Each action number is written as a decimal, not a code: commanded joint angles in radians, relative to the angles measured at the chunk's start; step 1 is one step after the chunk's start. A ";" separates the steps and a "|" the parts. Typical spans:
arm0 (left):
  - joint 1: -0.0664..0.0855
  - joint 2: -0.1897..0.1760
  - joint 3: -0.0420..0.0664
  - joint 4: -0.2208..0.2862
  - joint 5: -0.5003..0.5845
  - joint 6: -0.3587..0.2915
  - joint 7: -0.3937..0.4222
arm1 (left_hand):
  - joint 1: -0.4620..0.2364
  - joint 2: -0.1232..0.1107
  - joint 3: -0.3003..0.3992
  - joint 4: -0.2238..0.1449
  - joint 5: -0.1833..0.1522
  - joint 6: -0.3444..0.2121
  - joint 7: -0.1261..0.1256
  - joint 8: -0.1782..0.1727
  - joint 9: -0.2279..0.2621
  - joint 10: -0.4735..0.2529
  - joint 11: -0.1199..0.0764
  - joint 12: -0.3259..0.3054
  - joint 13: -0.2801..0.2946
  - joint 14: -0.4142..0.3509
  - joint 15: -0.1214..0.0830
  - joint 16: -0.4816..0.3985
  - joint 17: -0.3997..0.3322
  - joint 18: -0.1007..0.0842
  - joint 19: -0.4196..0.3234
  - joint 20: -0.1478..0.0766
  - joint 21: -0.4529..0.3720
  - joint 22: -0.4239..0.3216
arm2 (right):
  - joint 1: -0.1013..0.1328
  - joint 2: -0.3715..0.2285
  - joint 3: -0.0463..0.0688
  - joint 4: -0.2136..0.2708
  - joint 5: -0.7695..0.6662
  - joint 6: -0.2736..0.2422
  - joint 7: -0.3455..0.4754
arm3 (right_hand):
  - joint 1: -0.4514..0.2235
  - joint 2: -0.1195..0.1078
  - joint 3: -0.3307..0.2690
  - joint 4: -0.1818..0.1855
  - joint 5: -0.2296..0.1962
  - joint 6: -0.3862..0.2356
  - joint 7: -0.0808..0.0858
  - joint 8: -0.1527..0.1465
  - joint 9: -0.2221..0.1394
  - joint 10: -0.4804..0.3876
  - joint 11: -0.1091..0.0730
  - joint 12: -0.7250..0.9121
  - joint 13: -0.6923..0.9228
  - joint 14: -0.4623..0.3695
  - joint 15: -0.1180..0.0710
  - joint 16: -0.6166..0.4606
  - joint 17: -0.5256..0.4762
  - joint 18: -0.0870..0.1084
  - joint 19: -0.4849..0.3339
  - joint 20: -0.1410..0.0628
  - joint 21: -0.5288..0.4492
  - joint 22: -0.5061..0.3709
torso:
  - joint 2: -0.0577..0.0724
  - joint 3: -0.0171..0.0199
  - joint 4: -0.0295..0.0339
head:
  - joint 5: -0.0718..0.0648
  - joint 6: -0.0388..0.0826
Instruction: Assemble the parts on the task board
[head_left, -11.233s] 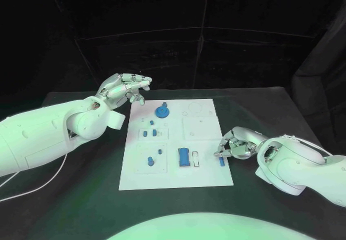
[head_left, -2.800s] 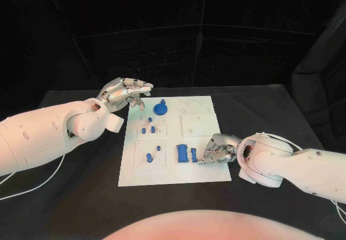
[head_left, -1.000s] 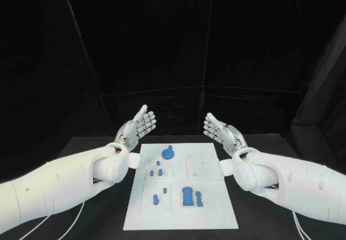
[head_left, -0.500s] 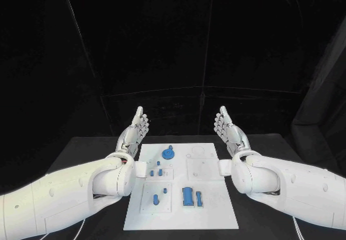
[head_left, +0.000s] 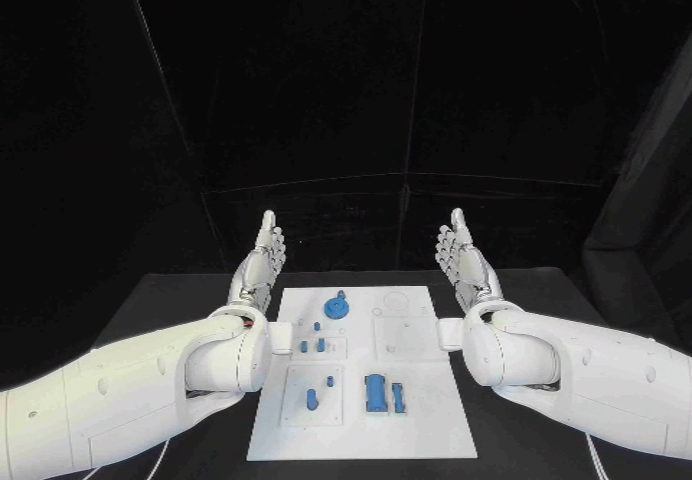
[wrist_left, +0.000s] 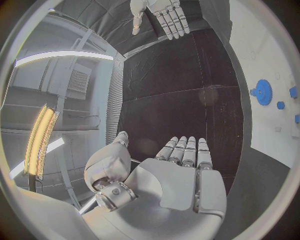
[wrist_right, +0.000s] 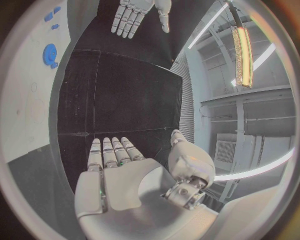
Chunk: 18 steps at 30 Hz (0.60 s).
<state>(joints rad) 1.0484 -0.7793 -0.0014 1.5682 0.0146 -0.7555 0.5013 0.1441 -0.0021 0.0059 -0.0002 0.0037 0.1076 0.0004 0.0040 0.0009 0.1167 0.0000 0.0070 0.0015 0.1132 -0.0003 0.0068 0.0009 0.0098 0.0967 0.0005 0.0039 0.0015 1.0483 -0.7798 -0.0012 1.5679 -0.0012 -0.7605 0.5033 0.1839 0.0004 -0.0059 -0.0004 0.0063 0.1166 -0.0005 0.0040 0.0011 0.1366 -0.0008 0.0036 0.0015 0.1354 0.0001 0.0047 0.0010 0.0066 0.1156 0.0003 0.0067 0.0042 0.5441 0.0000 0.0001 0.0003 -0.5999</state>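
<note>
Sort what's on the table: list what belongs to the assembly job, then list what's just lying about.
Job:
task board
blue gear
blue block
small blue pegs

Not part of it:
black table
Both hands, left hand and right hand, are raised, holding nothing.

Lighting uneven: bright foreground, dark surround; wrist views strongly distorted.
Head view: backdrop beyond the black table (head_left: 173, 300) is almost wholly dark; the task board (head_left: 433, 420) and both white arms are evenly lit from the front and above, with no hard shadows and no glare on the board. Blue parts (head_left: 375, 392) read crisp. Wrist views: fisheye circles in dark frames, straight edges bent hard toward the rim. Ceiling strip lamps (wrist_left: 39, 140) (wrist_right: 242, 42) blow out to glare. Left hand (wrist_left: 178, 172) and right hand (wrist_right: 119, 177) are sharp, softly shaded along the palm; rim detail is smeared.
</note>
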 joint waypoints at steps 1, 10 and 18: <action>0.002 -0.001 0.001 0.002 -0.015 -0.015 0.019 | -0.056 0.002 -0.006 0.000 -0.004 -0.108 0.000 -0.004 -0.001 -0.044 0.000 -0.007 -0.002 -0.043 0.000 -0.007 -0.001 -0.010 -0.097 -0.001 -0.004 -0.001 | 0.002 0.000 0.001 0.002 0.001 -0.010 0.017 | -0.059 0.000 0.006 0.000 -0.006 -0.037 0.001 -0.004 -0.001 -0.045 0.001 -0.004 -0.001 -0.043 0.000 -0.005 -0.001 -0.007 -0.037 0.000 -0.007 -0.004 | 0.000 0.0000 -0.0001 | 0.000 0.000; 0.002 -0.001 0.001 0.002 -0.015 -0.015 0.019 | -0.144 0.002 -0.006 0.000 -0.004 -0.108 0.000 -0.004 -0.001 -0.117 0.000 -0.007 -0.002 -0.113 0.000 -0.007 -0.001 -0.010 -0.097 -0.001 -0.004 -0.001 | 0.002 0.000 0.001 0.002 0.001 -0.010 0.017 | -0.184 0.000 0.006 0.000 -0.006 -0.117 0.001 -0.004 -0.001 -0.137 0.001 -0.004 -0.001 -0.135 0.000 -0.005 -0.001 -0.007 -0.116 0.000 -0.007 -0.004 | 0.000 0.0000 -0.0001 | 0.000 0.000; 0.002 -0.001 0.001 0.002 -0.015 -0.015 0.019 | -0.144 0.002 -0.006 0.000 -0.004 -0.108 0.000 -0.004 -0.001 -0.117 0.000 -0.007 -0.002 -0.113 0.000 -0.007 -0.001 -0.010 -0.097 -0.001 -0.004 -0.001 | 0.002 0.000 0.001 0.002 0.001 -0.010 0.017 | -0.184 0.000 0.006 0.000 -0.006 -0.117 0.001 -0.004 -0.001 -0.137 0.001 -0.004 -0.001 -0.135 0.000 -0.005 -0.001 -0.007 -0.116 0.000 -0.007 -0.004 | 0.000 0.0000 -0.0001 | 0.000 0.000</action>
<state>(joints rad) 1.0484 -0.7795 -0.0013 1.5683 0.0139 -0.7663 0.5018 0.0075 0.0001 0.0060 -0.0001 0.0037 0.0053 -0.0002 0.0041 0.0013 0.0053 0.0001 0.0035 0.0009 0.0038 0.0001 0.0069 0.0012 0.0061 0.0043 -0.0011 0.0039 0.0011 1.0483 -0.7797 -0.0011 1.5681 0.0025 -0.7646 0.5056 0.0054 0.0003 -0.0060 -0.0004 0.0063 0.0050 -0.0004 0.0040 0.0013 0.0051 0.0000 0.0037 0.0011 0.0036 -0.0001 0.0049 0.0013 0.0069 0.0054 -0.0003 0.0067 0.0010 0.5441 0.0000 0.0001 0.0000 -0.5999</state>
